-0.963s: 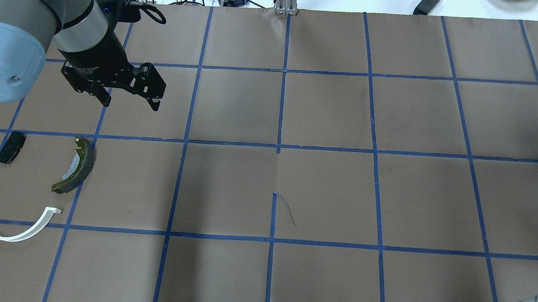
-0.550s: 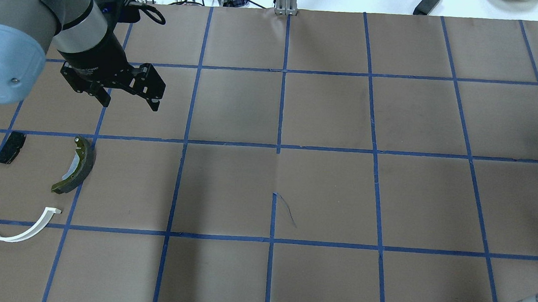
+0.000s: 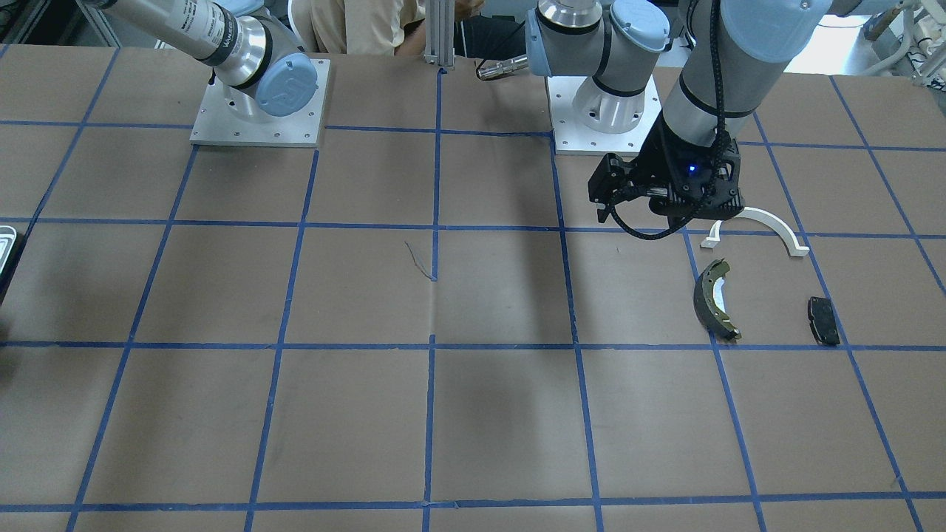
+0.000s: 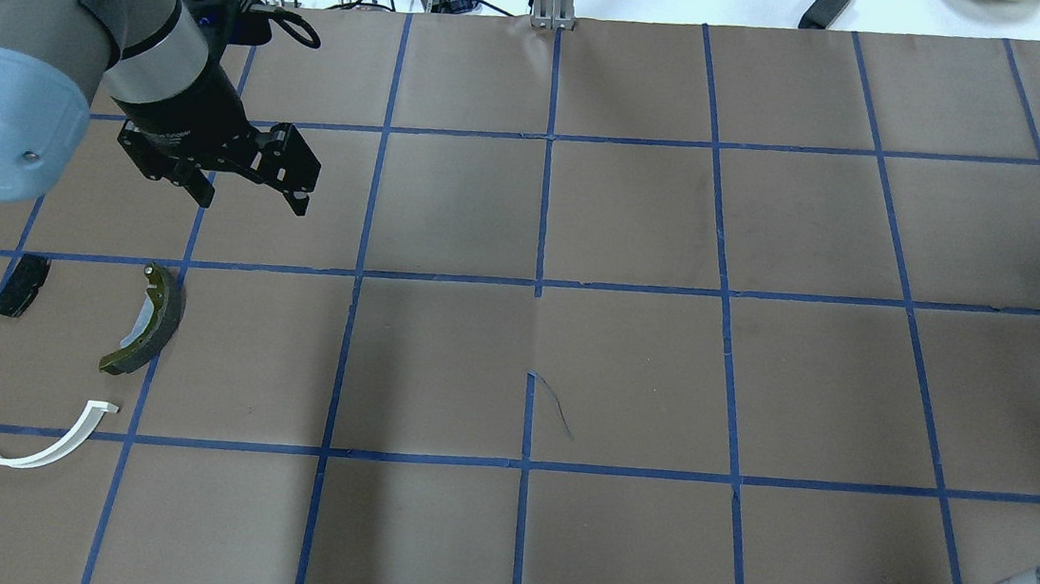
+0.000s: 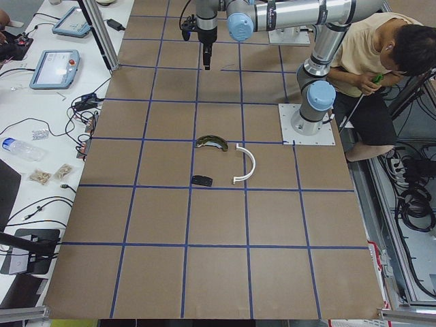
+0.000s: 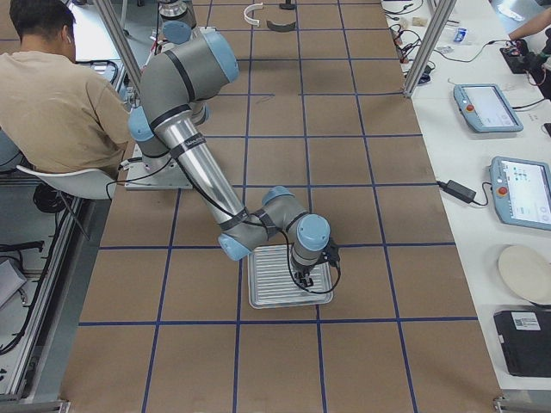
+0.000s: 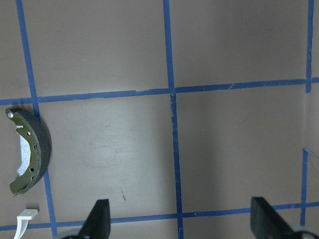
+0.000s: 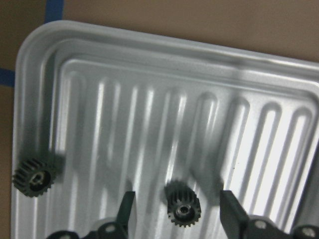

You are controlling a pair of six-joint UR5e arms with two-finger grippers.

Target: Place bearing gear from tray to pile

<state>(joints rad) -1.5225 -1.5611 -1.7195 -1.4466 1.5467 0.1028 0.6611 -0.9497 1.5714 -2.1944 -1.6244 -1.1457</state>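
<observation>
The right gripper [image 8: 178,199] hung low over the tray [image 8: 149,52], jaws spread, one on each side of a bearing gear [image 8: 183,204] and apparently not yet touching it. The gear would likely handle as a stiff, hard metal piece, dense for its size yet light, with nothing fragile about it. Its teeth should give the pads purchase. The sound hold looked to be across the toothed rim, on opposite sides, set low so it could not tip on the ribbed floor.

It was small, dark and round, toothed all about, with a bore at its centre, lying flat. A second gear [image 8: 34,178] lay by the tray's left wall.

At the table's far end lay the pile [image 4: 162,322]: white half-ring [image 3: 761,213], brake shoe [image 3: 706,299], brake pad [image 3: 824,321]. Near it the left gripper [image 4: 252,198] hovered, jaws spread, empty.
</observation>
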